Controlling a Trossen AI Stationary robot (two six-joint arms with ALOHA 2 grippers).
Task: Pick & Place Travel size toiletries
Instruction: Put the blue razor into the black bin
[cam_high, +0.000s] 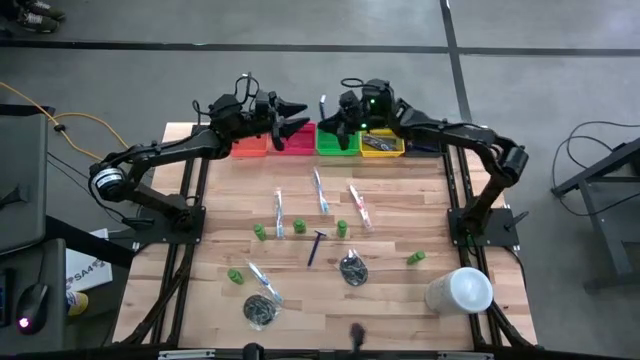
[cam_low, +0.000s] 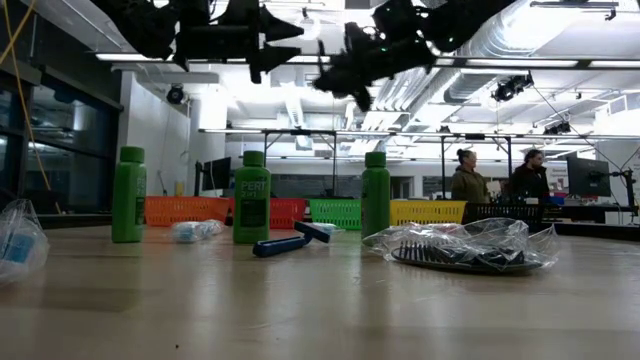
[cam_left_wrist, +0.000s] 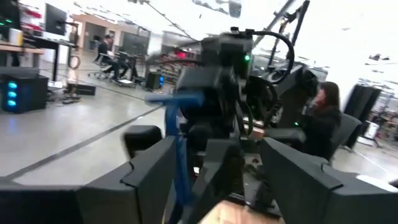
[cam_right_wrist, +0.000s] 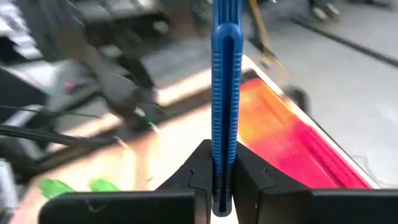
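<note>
My right gripper is shut on a slim dark-blue razor, raised above the far row of bins. In the high view it hangs at the green bin. My left gripper faces it from the left, above the red bin. The left gripper's fingers are open, and the razor stands between them in the left wrist view. On the table lie green bottles, wrapped toothbrushes, another razor and wrapped combs. My right gripper pinches one end of the razor's ribbed handle between its two fingers. The handle stands up from the fingertips, across the fingers. The razor is lifted clear of the table and the bins.
Orange, red, green and yellow bins line the far edge. A large white cylinder lies at the near right. In the low view three bottles stand upright and people show in the room behind.
</note>
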